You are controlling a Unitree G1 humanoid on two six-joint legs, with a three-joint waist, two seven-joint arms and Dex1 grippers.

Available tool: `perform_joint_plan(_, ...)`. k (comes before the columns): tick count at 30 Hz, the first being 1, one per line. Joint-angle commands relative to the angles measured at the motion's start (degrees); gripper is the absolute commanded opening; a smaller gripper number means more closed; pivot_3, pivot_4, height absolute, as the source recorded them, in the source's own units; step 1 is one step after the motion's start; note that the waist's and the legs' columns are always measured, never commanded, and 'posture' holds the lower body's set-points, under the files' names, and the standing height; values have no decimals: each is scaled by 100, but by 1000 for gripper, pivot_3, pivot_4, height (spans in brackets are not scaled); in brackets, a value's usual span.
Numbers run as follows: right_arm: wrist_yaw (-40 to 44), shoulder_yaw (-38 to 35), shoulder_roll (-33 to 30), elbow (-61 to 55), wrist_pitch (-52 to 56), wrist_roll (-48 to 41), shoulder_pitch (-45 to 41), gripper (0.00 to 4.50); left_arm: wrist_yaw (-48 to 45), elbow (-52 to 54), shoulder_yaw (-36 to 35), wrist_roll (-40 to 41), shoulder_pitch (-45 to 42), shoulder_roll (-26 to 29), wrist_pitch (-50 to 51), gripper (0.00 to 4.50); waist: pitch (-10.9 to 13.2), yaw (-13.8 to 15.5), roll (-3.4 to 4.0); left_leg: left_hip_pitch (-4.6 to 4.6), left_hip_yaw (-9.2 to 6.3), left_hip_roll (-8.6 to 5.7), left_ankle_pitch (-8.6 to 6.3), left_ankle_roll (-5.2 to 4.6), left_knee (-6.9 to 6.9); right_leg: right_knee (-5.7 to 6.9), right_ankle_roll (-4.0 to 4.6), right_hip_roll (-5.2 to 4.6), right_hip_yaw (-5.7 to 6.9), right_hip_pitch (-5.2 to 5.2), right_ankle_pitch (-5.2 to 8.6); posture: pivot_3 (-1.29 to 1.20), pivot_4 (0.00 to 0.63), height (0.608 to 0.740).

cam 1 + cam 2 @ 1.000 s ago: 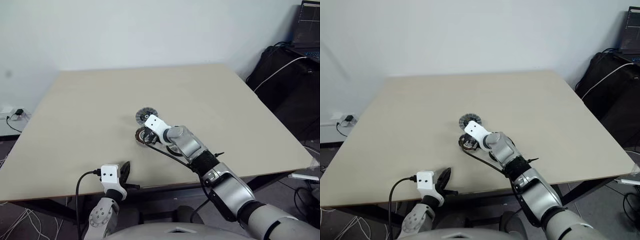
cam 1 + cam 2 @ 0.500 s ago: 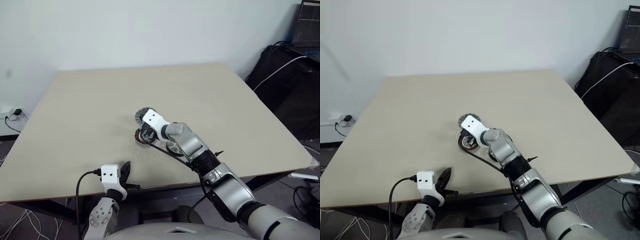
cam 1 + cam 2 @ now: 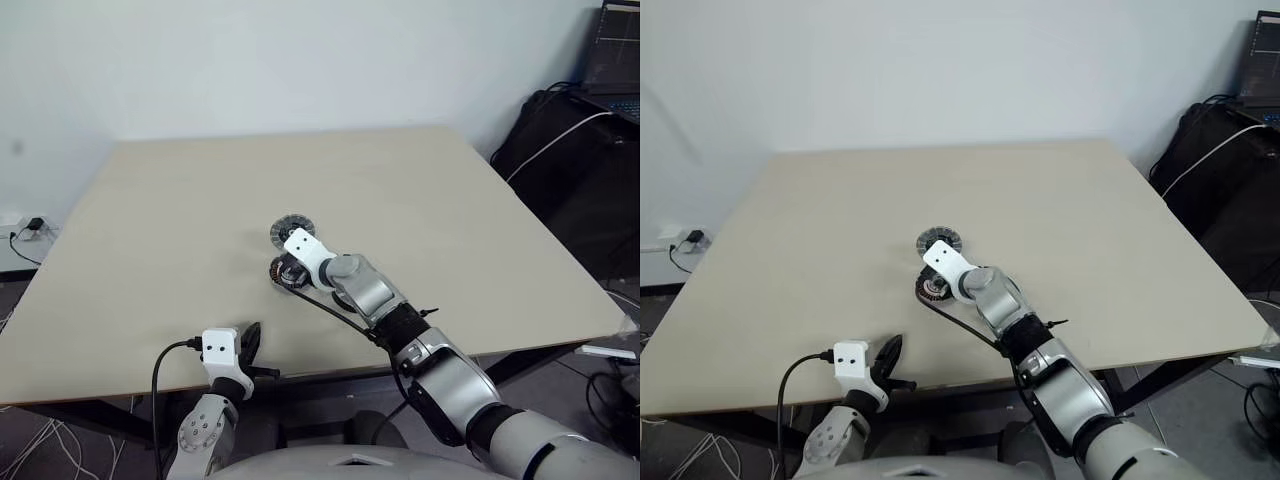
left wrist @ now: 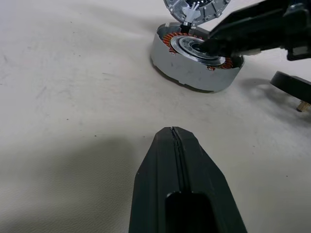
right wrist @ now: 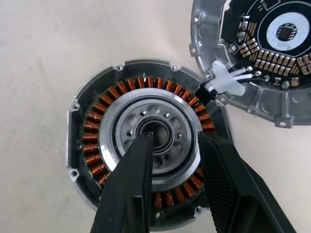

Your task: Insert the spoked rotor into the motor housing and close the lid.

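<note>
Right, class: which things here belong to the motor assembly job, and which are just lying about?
Job:
housing
lid
rotor

Lying about:
laptop
black bag
wall socket

Bare table [image 3: 150, 230] all around motor housing [image 5: 146, 165], lid [image 5: 265, 53] touching.

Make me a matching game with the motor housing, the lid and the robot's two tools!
Things:
1. motor housing
2. lid
3. left tool
4. right tool

Clues:
A. shut, away from the parts
B. open, over the housing's pale centre
C. has a ring of copper coils
D. lies right beside the housing

Pairs: 1-C, 2-D, 3-A, 4-B
</note>
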State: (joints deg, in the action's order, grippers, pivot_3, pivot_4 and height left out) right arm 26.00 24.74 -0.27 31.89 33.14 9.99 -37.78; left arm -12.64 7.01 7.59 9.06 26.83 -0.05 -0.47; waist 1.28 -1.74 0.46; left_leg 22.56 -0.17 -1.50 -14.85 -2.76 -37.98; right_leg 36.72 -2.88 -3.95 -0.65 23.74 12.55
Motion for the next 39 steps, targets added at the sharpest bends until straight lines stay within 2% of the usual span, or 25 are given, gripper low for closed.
perform_joint_plan(1, -95, -88, 37, 266, -184, 60, -212, 1565, -10, 152, 68, 1, -29, -19, -76, 0, 0, -13, 0, -1, 0, 0, 0, 0, 0, 0, 0, 0, 0, -1, 0, 0, 0, 740)
perform_joint_plan(5, -72, -95, 34, 519, -229, 87, -296, 1565, 10, 147, 78, -2, -22, -28, -92, 0, 0, -21, 0, -2, 0, -1, 0, -1, -1, 1, 0, 0, 1, -2, 0, 0, 0, 740)
perform_joint_plan(8, -56, -107, 40, 622, -248, 94, -354, 1042, 7, 142, 85, -2, -23, -30, -98, 0, -1, -25, 0, -2, 0, 0, 0, 0, -1, 2, 0, -1, 1, -2, 0, 0, 0, 740)
perform_joint_plan(11, 32, -94, 37, 673, -250, 103, -385, 37, 7, 137, 89, -8, -28, -29, -110, 0, -2, -32, 2, -6, 0, 0, 0, 0, -1, 4, -1, 0, 0, -6, 0, 0, 0, 740)
perform_joint_plan(16, 126, -84, 37, 658, -230, 104, -385, 37, 7, 132, 87, -5, -27, -31, -121, 0, -2, -29, 2, -9, 0, 0, -7, 12, -6, 7, -26, -13, 2, -9, 8, 0, 0, 740)
perform_joint_plan(26, 253, -260, 24, 151, -162, -79, -395, 37, -9, 147, 77, 23, -9, -20, -94, 0, -1, -27, 2, -1, -1, -2, -5, 11, -4, 0, -1, 0, 1, -3, -4, 0, 0, 740)
perform_joint_plan(30, 28, -584, 77, -216, -421, -243, -333, 37, -2, 148, 64, 9, -18, -7, -107, 0, 0, -29, 2, 1, -2, -1, -5, 11, 1, -1, 0, 1, 1, 1, -2, 0, 0, 740)
perform_joint_plan(33, -185, -916, 150, -767, -712, -481, -18, 37, 17, 157, 49, -10, -27, 8, -113, 0, 0, -29, 3, 2, -3, 1, -6, 12, 6, -1, 0, 2, 1, 3, 0, 0, 0, 740)
perform_joint_plan(38, -192, -1084, -166, -2142, -891, -638, 1136, 37, 21, 227, 24, -42, -20, 80, -88, 0, -1, 28, -3, 4, -3, -2, -6, 8, 6, -8, -14, -1, 2, -1, 11, 0, 0, 740)
perform_joint_plan(39, -224, -1202, -225, -2473, -907, -715, 1402, 209, 17, 240, 24, -45, -21, 95, -77, 0, -1, 53, -4, 6, -3, -4, -6, 6, 6, -13, -14, -3, 4, -2, 11, 0, 0, 740)
